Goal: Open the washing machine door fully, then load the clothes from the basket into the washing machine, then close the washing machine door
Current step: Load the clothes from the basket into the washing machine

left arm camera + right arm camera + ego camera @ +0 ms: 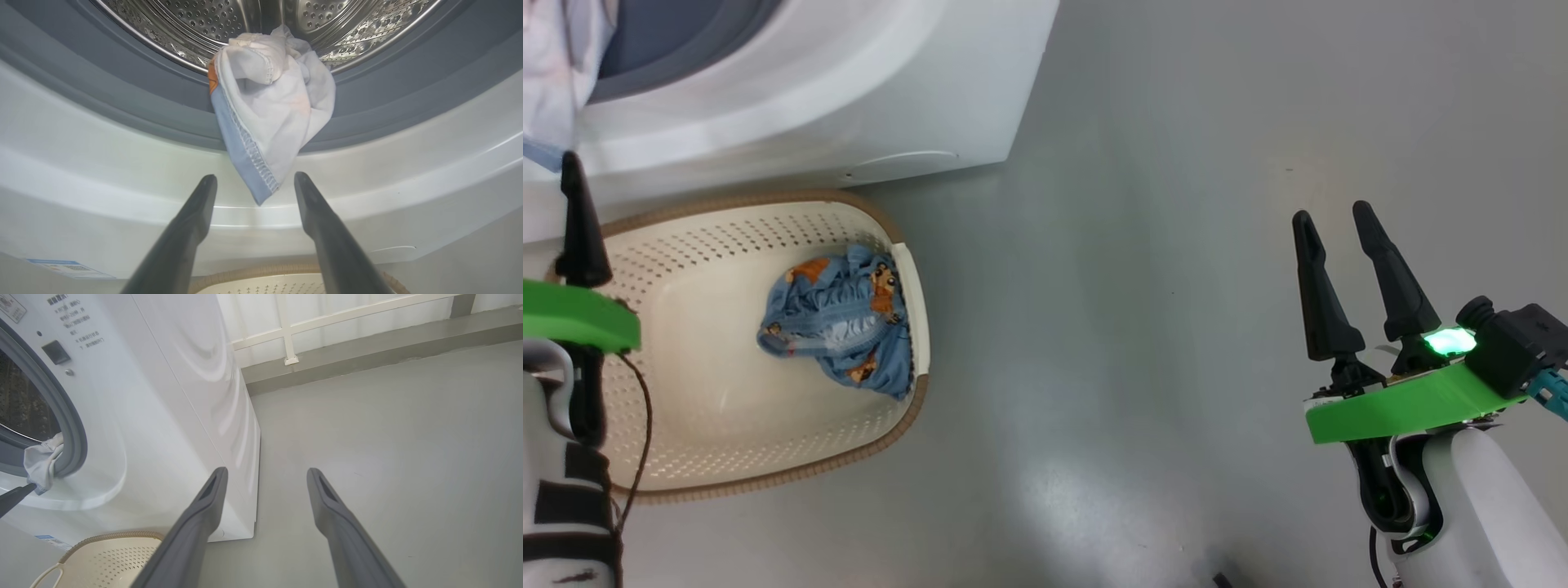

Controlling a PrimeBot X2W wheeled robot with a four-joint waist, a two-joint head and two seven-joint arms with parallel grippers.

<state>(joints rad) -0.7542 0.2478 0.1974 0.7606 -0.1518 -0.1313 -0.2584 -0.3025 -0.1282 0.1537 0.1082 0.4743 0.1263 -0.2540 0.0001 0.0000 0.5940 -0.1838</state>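
Mid-loading, the spread left gripper (255, 176) faces a white, blue-hemmed cloth garment (273, 102) hanging over the grey gasket (122, 94) of the white washing machine (122, 183), likely needing a push inward; the right gripper (1333, 212) is also spread.

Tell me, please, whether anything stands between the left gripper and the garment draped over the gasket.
Nothing visible does: the left gripper points straight at the garment, whose lower corner hangs right before its open jaws.

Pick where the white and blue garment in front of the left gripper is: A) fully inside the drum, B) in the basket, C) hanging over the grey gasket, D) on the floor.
C: the garment drapes from the edge of the drum down over the gasket.
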